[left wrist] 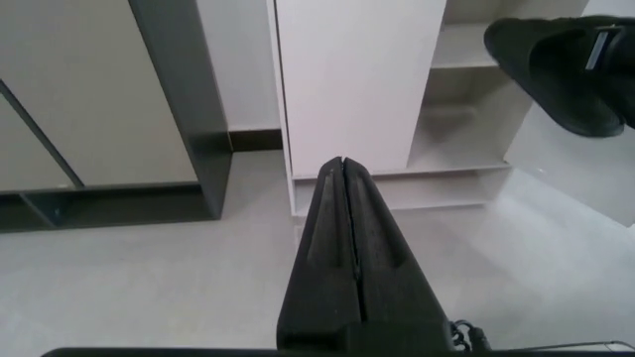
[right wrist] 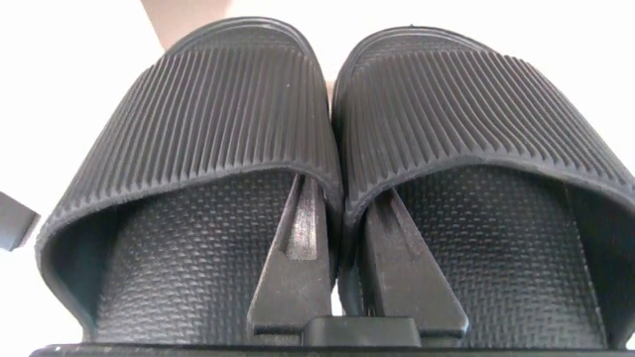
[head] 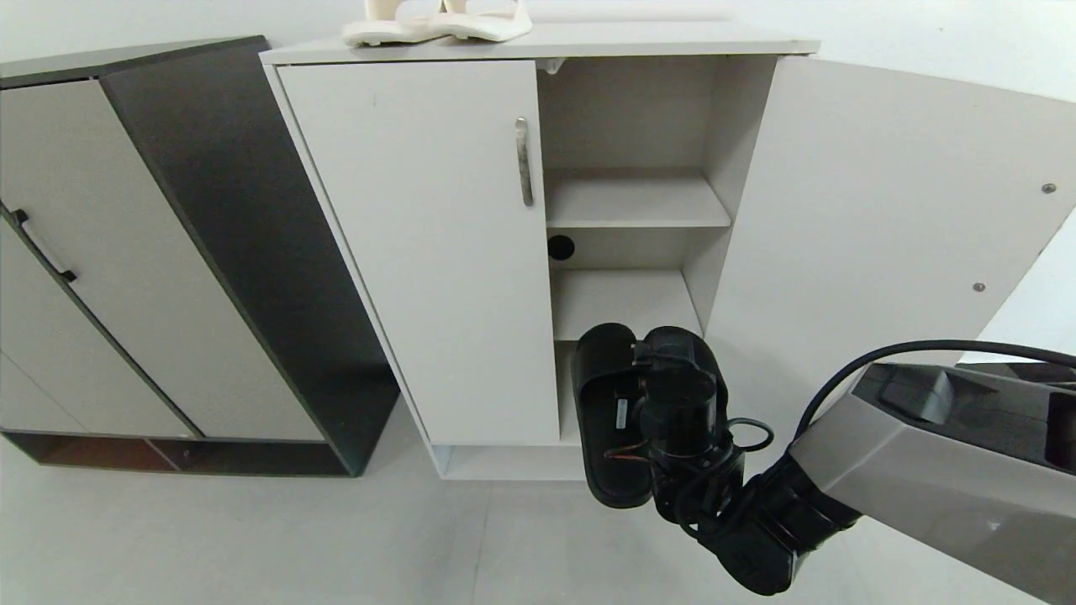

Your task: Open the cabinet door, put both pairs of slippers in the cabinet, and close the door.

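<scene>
Black slippers (head: 607, 420), the pair together, hang off the floor in the right gripper (right wrist: 342, 248), just in front of the open right half of the white cabinet (head: 639, 40), level with its lowest compartment; whether their toes have crossed the threshold I cannot tell. The fingers (right wrist: 296, 258) sit one under each strap, nearly closed, pinching the two inner side walls between them. By my reading the task is under halfway: the right door (head: 883, 210) stands wide, so opening is done; this pair is carried but not set down; the cream slippers (head: 437, 25) lie on the cabinet's top, untouched; closing the door comes last. The left gripper (left wrist: 342, 177) hangs over the floor before the cabinet, fingers pressed together on nothing. Around: the left door (head: 420, 252) is shut, its metal handle (head: 524, 161) near the opening; two bare shelves (head: 635, 202) sit above the lowest compartment; a grey cabinet (head: 210, 193) stands just beside. The shut door's edge and the lower shelf bound the gap, so entry looks tight.
</scene>
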Robot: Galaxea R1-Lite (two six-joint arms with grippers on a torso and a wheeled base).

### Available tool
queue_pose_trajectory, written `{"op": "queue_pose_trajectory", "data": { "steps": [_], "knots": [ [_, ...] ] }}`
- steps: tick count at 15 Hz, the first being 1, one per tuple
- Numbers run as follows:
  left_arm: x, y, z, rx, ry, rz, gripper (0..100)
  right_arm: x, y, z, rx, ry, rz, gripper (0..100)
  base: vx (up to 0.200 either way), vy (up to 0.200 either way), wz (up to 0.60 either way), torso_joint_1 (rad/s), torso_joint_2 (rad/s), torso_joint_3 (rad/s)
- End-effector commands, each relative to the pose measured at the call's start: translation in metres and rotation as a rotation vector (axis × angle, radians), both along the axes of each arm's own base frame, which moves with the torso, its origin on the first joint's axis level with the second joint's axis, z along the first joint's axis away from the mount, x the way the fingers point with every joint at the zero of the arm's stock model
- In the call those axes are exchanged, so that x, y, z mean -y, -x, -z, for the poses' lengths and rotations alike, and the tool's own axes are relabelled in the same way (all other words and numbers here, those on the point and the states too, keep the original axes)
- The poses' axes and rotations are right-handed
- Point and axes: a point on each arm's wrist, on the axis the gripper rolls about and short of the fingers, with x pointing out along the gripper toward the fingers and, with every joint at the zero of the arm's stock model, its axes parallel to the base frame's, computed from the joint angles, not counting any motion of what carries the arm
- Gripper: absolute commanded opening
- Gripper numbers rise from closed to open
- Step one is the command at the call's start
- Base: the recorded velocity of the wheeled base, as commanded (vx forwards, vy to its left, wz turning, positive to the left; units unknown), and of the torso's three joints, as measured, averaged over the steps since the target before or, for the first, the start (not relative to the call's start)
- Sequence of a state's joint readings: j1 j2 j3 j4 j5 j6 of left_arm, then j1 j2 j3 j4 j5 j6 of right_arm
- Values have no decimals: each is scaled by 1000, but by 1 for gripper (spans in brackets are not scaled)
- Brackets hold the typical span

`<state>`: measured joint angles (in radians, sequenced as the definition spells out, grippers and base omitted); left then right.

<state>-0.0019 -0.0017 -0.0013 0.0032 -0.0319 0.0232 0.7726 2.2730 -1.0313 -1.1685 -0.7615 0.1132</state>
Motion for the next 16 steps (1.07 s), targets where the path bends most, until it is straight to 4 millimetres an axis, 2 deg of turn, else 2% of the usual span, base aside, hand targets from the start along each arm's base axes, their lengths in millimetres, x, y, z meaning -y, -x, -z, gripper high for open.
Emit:
{"op": "queue_pose_trajectory", "data": {
  "steps": [1,7,13,16],
  "knots": [
    [0,0,0,-3,0,0,0,0,0,0,3,3,0,0,0,0,0,-2,7,-198],
    [0,0,0,-3,-1,0,0,-1,0,15,-18,40,-7,0,0,0,0,3,2,-198],
    [0,0,0,-3,0,0,0,1,-5,20,-23,45,2,0,0,0,0,2,5,-197],
    [0,0,0,-1,3,0,0,2,-9,13,18,9,13,0,0,0,0,2,4,-181]
  ]
}}
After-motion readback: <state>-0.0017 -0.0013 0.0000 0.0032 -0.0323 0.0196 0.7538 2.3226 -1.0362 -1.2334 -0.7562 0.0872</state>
